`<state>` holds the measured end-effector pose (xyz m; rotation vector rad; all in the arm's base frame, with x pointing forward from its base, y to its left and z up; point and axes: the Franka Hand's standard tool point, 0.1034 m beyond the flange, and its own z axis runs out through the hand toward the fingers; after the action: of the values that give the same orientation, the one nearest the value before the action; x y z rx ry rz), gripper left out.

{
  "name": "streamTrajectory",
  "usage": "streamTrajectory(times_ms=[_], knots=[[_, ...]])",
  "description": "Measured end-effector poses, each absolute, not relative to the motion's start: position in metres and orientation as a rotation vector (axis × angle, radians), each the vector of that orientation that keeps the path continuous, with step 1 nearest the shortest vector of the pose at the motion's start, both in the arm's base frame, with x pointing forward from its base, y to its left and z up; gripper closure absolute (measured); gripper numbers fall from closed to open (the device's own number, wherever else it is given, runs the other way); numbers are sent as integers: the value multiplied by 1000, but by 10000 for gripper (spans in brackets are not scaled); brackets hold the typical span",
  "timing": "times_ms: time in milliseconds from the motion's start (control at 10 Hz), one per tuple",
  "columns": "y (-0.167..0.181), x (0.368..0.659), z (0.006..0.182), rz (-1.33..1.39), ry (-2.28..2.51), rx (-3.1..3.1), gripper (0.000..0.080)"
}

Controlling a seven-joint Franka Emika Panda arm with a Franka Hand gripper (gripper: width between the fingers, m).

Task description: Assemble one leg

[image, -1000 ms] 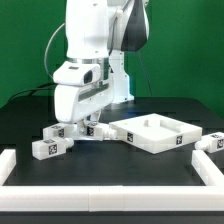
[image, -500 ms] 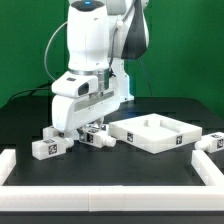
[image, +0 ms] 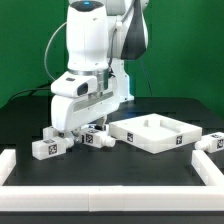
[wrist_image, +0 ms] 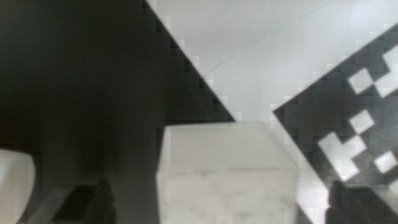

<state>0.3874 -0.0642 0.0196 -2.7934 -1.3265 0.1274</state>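
Observation:
My gripper (image: pixel 92 129) is low over the table at the exterior view's left, beside the large white square panel (image: pixel 155 132). It is open around a leg (image: pixel 98 139), a small white block with black-and-white tags, close to the table. In the wrist view the leg (wrist_image: pixel 222 165) fills the gap between my dark fingers (wrist_image: pixel 80 195). Two more legs (image: pixel 50 148) (image: pixel 56 133) lie just to the left of it. Another leg (image: pixel 210 143) lies at the far right.
A low white rail (image: pixel 110 175) runs along the front, with side pieces running back at left (image: pixel 8 160) and right (image: pixel 208 165). The arm's white body (image: pixel 90 60) stands over the left legs. A tagged face (wrist_image: pixel 356 120) shows close by in the wrist view.
The arm has come down and shifted slightly since one second ago, bringing the leg and its tag into clearer sight under the hand. The hand has kept moving and opened wider in the last half second.

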Motion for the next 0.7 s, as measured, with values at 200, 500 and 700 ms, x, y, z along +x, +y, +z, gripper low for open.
streamTrajectory(times_ms=[200, 500, 700], knots=[[-52, 397, 54, 137, -1248, -2836, 154], [0, 403, 67, 117, -1152, -2892, 150], [42, 403, 53, 76, -1089, -2923, 150]])
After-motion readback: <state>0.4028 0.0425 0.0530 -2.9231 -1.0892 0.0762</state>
